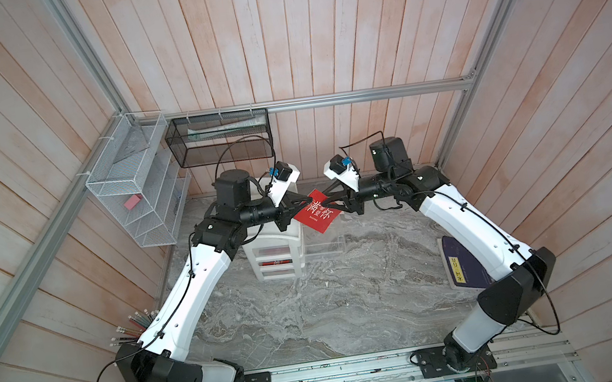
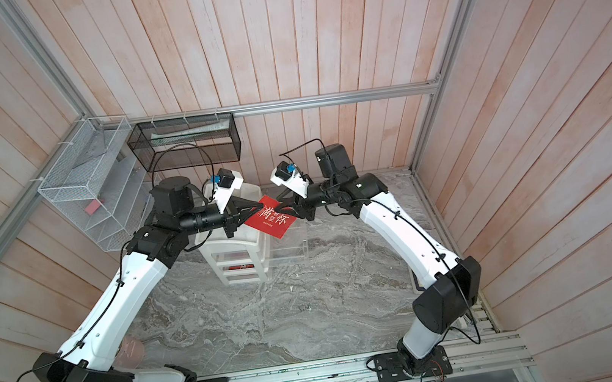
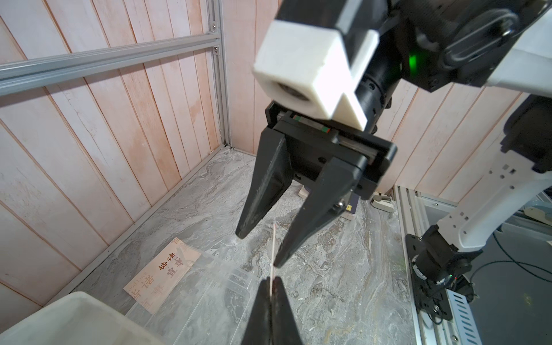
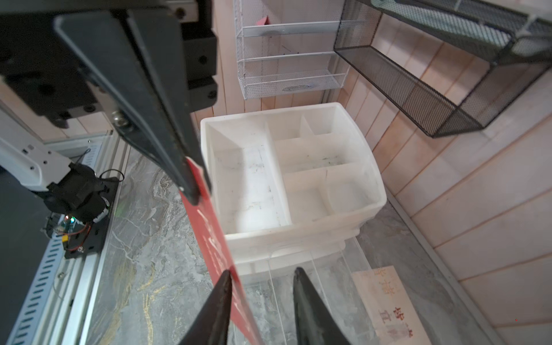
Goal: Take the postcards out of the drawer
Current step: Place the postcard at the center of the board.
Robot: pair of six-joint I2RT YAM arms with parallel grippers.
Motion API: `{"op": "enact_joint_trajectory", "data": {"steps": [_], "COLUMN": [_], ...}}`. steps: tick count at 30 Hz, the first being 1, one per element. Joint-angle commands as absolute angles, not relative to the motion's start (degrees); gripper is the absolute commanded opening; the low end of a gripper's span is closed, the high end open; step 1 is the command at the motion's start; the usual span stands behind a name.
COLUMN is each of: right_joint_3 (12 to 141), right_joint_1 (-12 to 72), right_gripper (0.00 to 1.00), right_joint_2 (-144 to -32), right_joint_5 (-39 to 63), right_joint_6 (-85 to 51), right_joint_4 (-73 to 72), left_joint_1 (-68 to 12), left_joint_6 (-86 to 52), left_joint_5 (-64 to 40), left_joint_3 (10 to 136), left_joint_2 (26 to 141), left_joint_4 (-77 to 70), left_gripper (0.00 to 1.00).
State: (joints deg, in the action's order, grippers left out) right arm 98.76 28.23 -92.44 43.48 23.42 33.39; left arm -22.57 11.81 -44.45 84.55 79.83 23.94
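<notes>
Clenched right under its own wrist camera, the left gripper [image 3: 271, 282] has both fingers pinched flat on the edge of a red card [image 3: 274, 248], which is so thin from here that only a pale line shows. Facing it, the right gripper [image 3: 260, 250] stands with its jaws apart, straddling the card's other end. In its own wrist view one fingertip [image 4: 221, 295] seems to touch the red face while the other is clear of it, so I'd say it grips nothing. In both top views the red card [image 1: 317, 216] hangs tilted in the air between the two arms. It is just right of the white drawer unit [image 1: 259, 245] and above the clear drawer [image 1: 325, 246], which is pulled out to the right and looks bare. A beige card [image 3: 162, 276] lies flat on the table [image 1: 311, 310] just beyond that drawer, near the far wall. A red strip [image 1: 277, 261] shows through the unit's near side, likely another card not yet out. This looks to me like a hand-over, with the card the left arm's alone. Next, the right arm needs to close on the card. Then the left can let go of it, and a lower drawer wants opening.
</notes>
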Motion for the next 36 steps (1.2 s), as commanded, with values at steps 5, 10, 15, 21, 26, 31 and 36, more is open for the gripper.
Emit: {"op": "enact_joint_trajectory", "data": {"steps": [5, 10, 15, 21, 26, 31, 36], "right_joint_3": [83.6, 71.0, 63.1, 59.4, 59.9, 61.2, 62.0], "right_joint_1": [20.3, 15.6, 15.5, 16.1, 17.6, 19.1, 20.8], "right_gripper": [0.50, 0.53, 0.54, 0.55, 0.55, 0.52, 0.48], "right_joint_2": [-84.7, -82.9, -85.0, -88.5, -90.7, -92.7, -94.2], "right_joint_5": [45.4, 46.7, 50.7, 53.9, 54.1, 54.7, 55.7], "right_joint_6": [-0.9, -21.7, -35.0, -45.9, -47.3, -48.6, -50.1], "right_joint_4": [5.5, -15.6, -32.9, -48.6, -50.7, -52.1, -54.0], "left_joint_1": [-22.7, -22.7, -22.7, -22.6, -22.7, -22.7, -22.7], "left_joint_6": [1.0, -8.2, -15.9, -18.8, -19.9, -20.5, -21.6], "left_joint_5": [-36.3, -32.5, -31.8, -32.5, -33.4, -34.2, -34.4], "left_joint_3": [85.1, 83.3, 77.1, 74.3, 72.7, 72.3, 70.6], "left_joint_2": [81.9, 81.7, 78.6, 77.8, 78.0, 78.5, 78.7], "left_joint_4": [16.1, 8.8, -1.8, -5.4, -7.5, -9.0, -12.1], "left_gripper": [0.00, 0.00, 0.00, 0.00, 0.00, 0.00, 0.00]}}
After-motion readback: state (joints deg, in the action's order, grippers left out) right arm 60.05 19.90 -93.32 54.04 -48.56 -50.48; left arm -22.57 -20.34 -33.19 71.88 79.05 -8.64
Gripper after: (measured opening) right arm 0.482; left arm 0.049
